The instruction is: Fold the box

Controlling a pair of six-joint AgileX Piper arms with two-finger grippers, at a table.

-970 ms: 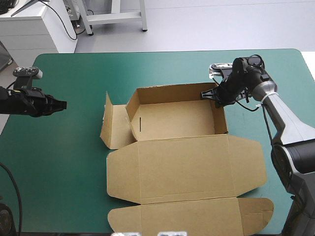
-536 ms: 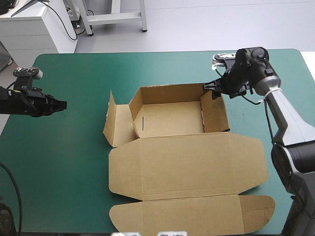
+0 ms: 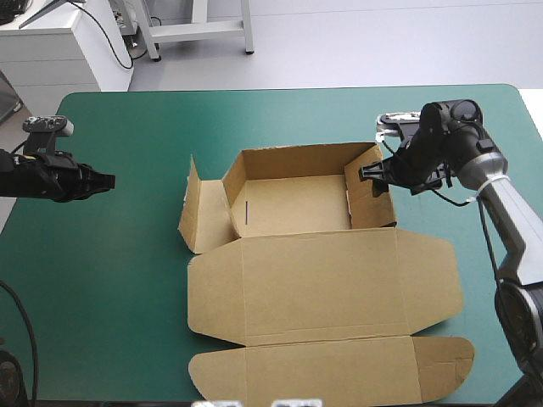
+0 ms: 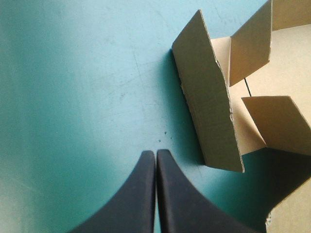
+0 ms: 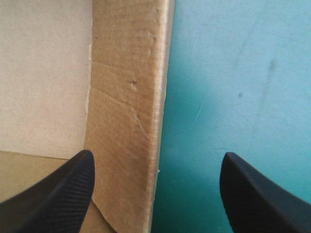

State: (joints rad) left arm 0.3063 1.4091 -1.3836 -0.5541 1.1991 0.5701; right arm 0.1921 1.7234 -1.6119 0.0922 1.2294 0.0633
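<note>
**High view.** We are looking down on the brown box [image 3: 293,203], which is lying at the middle of the teal-green cover [image 3: 110,280]. Its tray is standing open toward the far edge with walls raised, and its lid [image 3: 322,284] is lying flat toward the near edge. A flap [image 3: 193,208] is standing tilted at the tray's left end. The left gripper [image 3: 106,180] is pointing toward the box from near the left edge and is well apart from it. The right gripper [image 3: 369,172] is over the middle of the tray's right wall [image 3: 373,205].

**Left wrist view.** We are seeing the left gripper [image 4: 155,154] with its black fingers meeting in one point over bare cover [image 4: 82,87]. The flap [image 4: 209,111] is standing ahead and to one side, untouched.

**Right wrist view.** We are seeing the right gripper [image 5: 156,154] with its fingers wide apart and the right wall [image 5: 126,97] rising between them. One finger is over the tray's inside, the other over the cover [image 5: 238,73]. Whether either finger is touching the board, we cannot tell.
</note>
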